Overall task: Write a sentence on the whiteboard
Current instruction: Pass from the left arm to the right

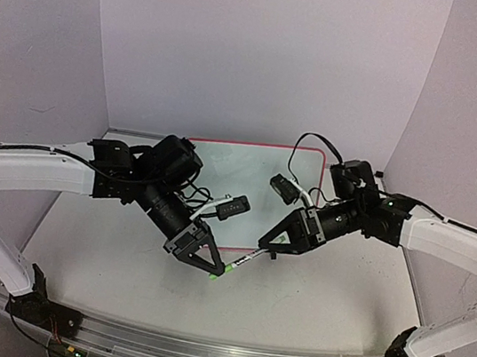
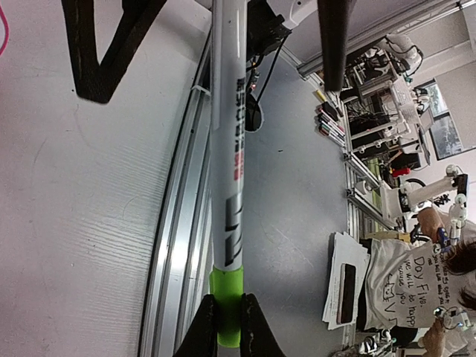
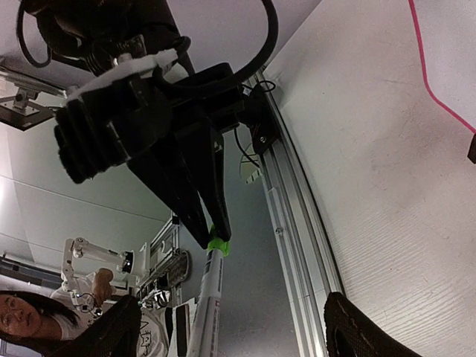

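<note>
**A Robot Lab**

This place is a lab where robots are tried out. A left arm (image 1: 33, 170) and a right arm (image 1: 453, 242) are bolted to a metal rail (image 1: 212, 354) at 6 o'clock of a white table (image 1: 119, 259). Plain white walls (image 1: 267, 48) stand around it. In the left wrist view, metal racks (image 2: 379, 82) full of wires and gear fill 1 to 2 o'clock. Another white robot arm (image 2: 428, 192) is at 3 o'clock. A person in a white shirt (image 2: 405, 286) is at 4 o'clock, beside a pile of papers (image 2: 336, 253).

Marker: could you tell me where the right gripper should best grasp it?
Probably the white barrel, from its free end, with the open right gripper astride it. The left gripper pinches only the green cap, leaving the straight barrel clear.
</note>
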{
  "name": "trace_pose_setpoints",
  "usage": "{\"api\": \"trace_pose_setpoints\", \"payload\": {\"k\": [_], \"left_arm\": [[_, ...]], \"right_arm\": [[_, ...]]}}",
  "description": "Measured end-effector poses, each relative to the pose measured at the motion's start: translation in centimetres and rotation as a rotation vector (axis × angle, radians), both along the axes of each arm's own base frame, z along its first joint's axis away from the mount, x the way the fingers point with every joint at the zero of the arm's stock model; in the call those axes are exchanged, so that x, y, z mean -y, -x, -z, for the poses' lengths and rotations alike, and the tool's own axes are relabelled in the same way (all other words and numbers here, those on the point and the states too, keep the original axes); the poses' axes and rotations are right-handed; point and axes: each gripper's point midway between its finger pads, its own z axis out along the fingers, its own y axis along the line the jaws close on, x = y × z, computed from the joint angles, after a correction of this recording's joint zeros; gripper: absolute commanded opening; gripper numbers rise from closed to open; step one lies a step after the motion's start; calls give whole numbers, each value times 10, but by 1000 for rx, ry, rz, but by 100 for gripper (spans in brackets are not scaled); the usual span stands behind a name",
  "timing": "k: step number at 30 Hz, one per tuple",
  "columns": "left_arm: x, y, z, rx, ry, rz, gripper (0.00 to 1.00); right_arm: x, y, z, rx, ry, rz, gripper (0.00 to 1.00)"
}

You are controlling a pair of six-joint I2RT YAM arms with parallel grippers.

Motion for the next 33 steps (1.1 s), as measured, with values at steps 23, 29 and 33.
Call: {"api": "trace_pose_setpoints", "payload": {"k": [23,29,33], "left_arm": [[10,6,21,-73,-76,112,0],[11,5,17,-64,-68,117,0],[12,5,20,-63,-72,120,0]], "right_arm": [[-16,33,13,-10,12,-130,63],[-17,35,13,-4,12,-139,62],[-17,36,14,-7,15,-141,61]]}}
